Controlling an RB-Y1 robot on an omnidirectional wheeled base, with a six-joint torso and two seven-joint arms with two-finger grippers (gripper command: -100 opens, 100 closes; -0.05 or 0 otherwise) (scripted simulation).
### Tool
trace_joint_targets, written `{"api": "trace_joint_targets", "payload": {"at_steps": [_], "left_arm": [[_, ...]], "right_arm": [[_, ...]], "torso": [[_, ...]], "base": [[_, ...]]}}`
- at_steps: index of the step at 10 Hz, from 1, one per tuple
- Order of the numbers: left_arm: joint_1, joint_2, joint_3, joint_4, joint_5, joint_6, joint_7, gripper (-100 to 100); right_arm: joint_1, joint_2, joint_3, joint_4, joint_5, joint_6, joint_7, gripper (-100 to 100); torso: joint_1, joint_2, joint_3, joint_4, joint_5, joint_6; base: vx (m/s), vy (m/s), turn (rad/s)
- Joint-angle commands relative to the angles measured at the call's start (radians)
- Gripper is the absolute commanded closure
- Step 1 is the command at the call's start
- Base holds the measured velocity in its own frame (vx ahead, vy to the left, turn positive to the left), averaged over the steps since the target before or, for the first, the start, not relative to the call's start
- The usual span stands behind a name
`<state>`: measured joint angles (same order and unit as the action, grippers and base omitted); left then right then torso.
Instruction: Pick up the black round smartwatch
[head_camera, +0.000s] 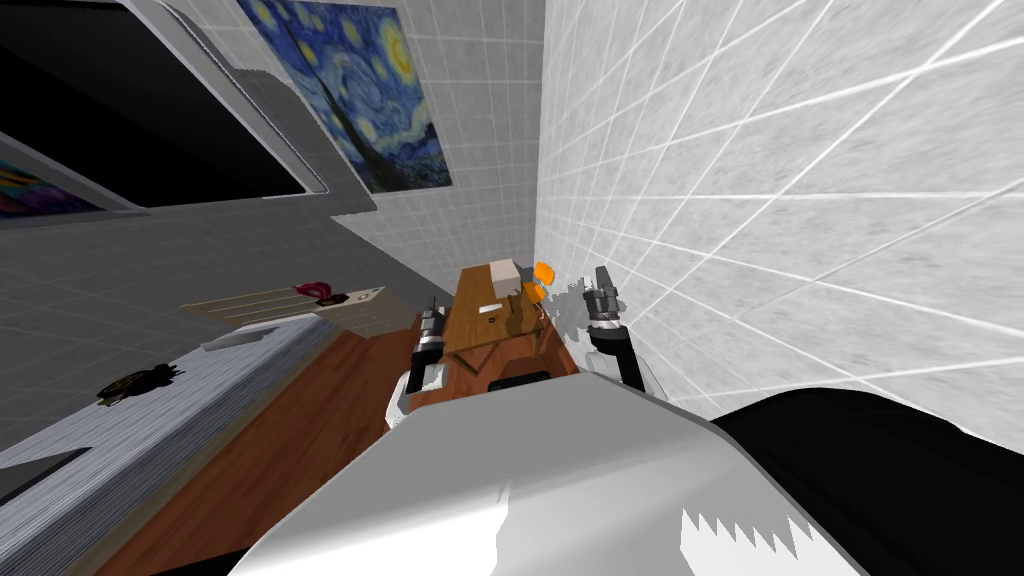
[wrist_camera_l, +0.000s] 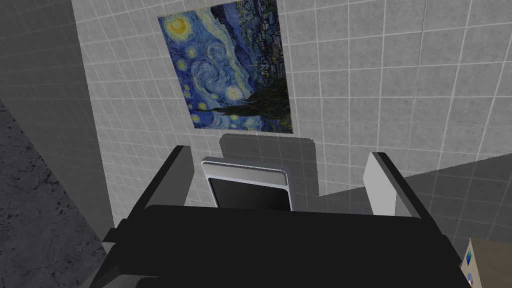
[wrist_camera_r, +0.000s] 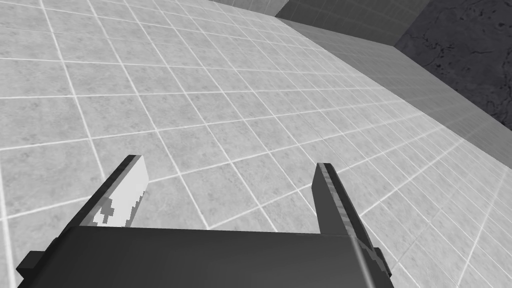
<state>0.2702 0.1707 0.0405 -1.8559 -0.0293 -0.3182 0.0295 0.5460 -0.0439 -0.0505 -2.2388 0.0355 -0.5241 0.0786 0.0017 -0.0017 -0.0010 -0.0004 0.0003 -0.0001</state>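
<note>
Black round smartwatch (head_camera: 140, 383) on the wooden table, near a flat white object, between my arms, left gripper (wrist_camera_l: 278, 155) released, fingers apart, right gripper (wrist_camera_r: 230, 164) released too, wooden table (head_camera: 468, 318) between them.

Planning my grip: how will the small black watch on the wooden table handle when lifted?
The small black watch lies flat and low, so it is probably light. Its strap is likely floppy when lifted.
</note>
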Motion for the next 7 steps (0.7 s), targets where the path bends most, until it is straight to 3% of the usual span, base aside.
{"api": "trace_joint_targets", "payload": {"at_steps": [1,6,7], "left_arm": [[-0.015,0.000,0.000,0.041,-0.001,0.016,0.004,-100],[-0.087,0.007,-0.001,0.165,0.002,0.116,0.026,-100],[-0.087,0.007,-0.001,0.174,0.002,0.116,0.026,-100]], "right_arm": [[0.000,0.000,0.000,0.000,0.000,0.000,0.000,0],[0.000,0.000,0.000,0.000,0.000,0.000,0.000,0],[0.000,0.000,0.000,0.000,0.000,0.000,0.000,0]], "torso": [[0.000,0.000,0.000,0.000,0.000,0.000],[-0.001,0.000,0.000,0.000,0.000,0.000],[-0.001,0.000,0.000,0.000,0.000,0.000]], "base": [[0.019,0.022,-0.022],[0.015,0.015,-0.034],[0.013,0.012,-0.021]]}}
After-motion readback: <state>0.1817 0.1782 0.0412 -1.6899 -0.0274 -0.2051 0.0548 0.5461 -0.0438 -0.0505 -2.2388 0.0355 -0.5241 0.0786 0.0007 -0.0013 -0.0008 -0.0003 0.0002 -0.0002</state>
